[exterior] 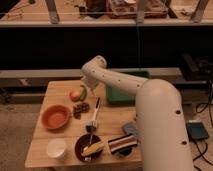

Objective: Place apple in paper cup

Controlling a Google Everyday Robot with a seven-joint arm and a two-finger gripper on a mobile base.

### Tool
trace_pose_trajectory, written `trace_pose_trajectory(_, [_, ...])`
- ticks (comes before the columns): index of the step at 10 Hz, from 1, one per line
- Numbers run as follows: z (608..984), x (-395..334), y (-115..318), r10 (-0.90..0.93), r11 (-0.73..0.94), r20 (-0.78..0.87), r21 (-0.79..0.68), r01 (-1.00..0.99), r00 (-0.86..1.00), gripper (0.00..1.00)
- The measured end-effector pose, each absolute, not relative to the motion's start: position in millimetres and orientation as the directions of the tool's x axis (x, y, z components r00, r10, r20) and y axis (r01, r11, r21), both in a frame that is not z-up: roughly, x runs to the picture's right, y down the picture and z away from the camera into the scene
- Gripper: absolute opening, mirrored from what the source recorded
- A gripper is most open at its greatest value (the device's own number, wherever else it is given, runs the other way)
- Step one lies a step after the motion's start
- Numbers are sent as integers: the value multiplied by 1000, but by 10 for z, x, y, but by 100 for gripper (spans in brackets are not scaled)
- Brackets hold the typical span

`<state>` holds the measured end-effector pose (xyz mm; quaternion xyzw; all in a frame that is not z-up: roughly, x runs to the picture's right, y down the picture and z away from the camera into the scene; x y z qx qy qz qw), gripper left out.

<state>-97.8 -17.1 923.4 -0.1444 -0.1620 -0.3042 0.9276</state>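
One apple [75, 95] lies just left of the jaws; their spread cannot be told.

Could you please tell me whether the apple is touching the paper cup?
Apart. The camera view shows the orange bowl lying between apple and paper cup; the gripper hangs near the apple.
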Motion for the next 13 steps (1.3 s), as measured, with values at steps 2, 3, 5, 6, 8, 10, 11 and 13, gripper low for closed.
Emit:
trace_pose_trajectory(2, [9120,-1122,-281,-557,741,400,-156,653,728,80])
trace_pose_trajectory(3, [9017,-1251,-353,-574,725,408,-149,672,710,80])
trace_pose_trajectory(5, [8890,-1373,-424,-591,708,419,-139,692,689,80])
trace_pose_trajectory(6, [8893,-1337,-437,-590,710,415,-140,690,692,80])
trace_pose_trajectory(8, [8894,-1365,-435,-594,707,416,-139,694,689,80])
trace_pose_trajectory(10, [8928,-1374,-431,-602,686,433,-151,712,671,80])
trace_pose_trajectory(11, [8970,-1480,-390,-608,659,459,-164,734,648,80])
trace_pose_trajectory(13, [8986,-1708,-343,-614,625,486,-183,759,623,80])
